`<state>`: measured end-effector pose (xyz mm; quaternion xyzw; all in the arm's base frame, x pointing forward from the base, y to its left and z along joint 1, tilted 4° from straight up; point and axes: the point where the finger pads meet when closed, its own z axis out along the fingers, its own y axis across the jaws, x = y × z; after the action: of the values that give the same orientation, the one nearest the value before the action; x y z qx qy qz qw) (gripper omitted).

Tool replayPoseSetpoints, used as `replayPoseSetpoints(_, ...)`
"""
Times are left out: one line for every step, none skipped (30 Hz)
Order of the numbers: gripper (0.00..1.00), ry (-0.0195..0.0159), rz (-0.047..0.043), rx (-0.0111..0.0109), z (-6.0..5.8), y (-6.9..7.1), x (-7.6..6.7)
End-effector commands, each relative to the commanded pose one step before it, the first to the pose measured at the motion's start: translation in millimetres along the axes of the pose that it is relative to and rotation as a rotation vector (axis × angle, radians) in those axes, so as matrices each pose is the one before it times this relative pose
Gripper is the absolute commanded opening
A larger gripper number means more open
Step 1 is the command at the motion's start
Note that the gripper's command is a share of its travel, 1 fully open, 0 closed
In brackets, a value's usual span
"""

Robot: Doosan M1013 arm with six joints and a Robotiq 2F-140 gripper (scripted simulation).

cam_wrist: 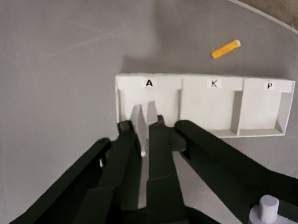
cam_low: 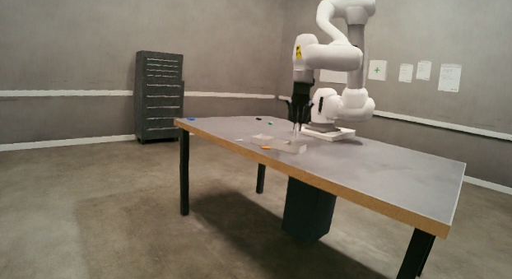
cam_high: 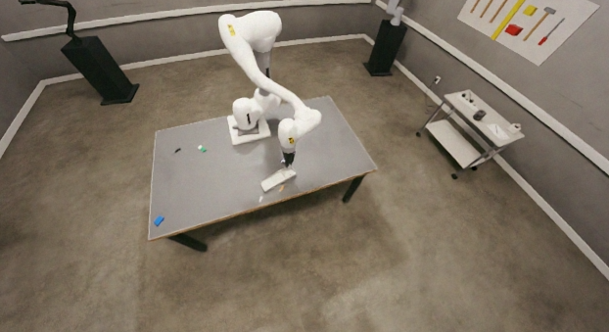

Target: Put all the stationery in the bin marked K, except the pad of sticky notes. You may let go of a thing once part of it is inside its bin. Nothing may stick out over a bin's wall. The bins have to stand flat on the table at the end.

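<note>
A white row of three joined bins (cam_high: 280,180) (cam_low: 290,146) (cam_wrist: 187,82), marked A, K and P, stands on the table. Bin K (cam_wrist: 207,110) is in the middle and its visible part is empty. My gripper (cam_high: 288,166) (cam_low: 295,136) (cam_wrist: 147,113) is shut, with nothing seen between its narrow fingertips, over bin A; the fingers hide part of A. An orange stick with a white end (cam_high: 281,188) (cam_low: 266,147) (cam_wrist: 225,49) lies outside the bins. A small white piece (cam_high: 260,199) (cam_low: 239,140) lies near the P end.
A blue block (cam_high: 159,220) (cam_low: 191,118) lies at a table corner. A green-and-white piece (cam_high: 202,149) and a small black piece (cam_high: 177,150) (cam_low: 258,118) lie farther along the table (cam_high: 196,185). The arm's white base plate (cam_high: 250,136) is behind the bins.
</note>
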<state>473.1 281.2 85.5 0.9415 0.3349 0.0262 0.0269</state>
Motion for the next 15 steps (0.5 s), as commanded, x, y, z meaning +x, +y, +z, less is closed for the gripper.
replayPoseSetpoints(0.15, -0.00007, -0.00006, 0.00010, -3.06, 0.00, -0.03)
replayPoseSetpoints(0.15, 0.00000, 0.00000, 0.00000, -8.33, 0.00, 0.00)
replayPoseSetpoints(0.15, 0.00000, 0.00000, 0.00000, -8.33, 0.00, 0.00)
replayPoseSetpoints(0.15, 0.00000, 0.00000, 0.00000, -8.33, 0.00, 0.00)
replayPoseSetpoints(0.15, 0.00000, 0.00000, 0.00000, -8.33, 0.00, 0.00)
replayPoseSetpoints(0.15, 0.00000, 0.00000, 0.00000, -8.33, 0.00, 0.00)
replayPoseSetpoints(0.15, 0.00000, 0.00000, 0.00000, -8.33, 0.00, 0.00)
replayPoseSetpoints(0.15, 0.00000, 0.00000, 0.00000, -8.33, 0.00, 0.00)
replayPoseSetpoints(0.15, 0.00000, 0.00000, 0.00000, 0.00, 0.00, 0.00)
replayPoseSetpoints(0.15, 0.00000, 0.00000, 0.00000, 0.00, 0.00, 0.00)
replayPoseSetpoints(0.15, 0.00000, 0.00000, 0.00000, -8.33, 0.00, 0.00)
replayPoseSetpoints(0.15, 0.00000, 0.00000, 0.00000, -8.33, 0.00, 0.00)
replayPoseSetpoints(0.15, 0.00000, 0.00000, 0.00000, -8.33, 0.00, 0.00)
replayPoseSetpoints(0.15, 0.00000, 0.00000, 0.00000, -8.33, 0.00, 0.00)
replayPoseSetpoints(0.15, 0.00000, 0.00000, 0.00000, -8.33, 0.00, 0.00)
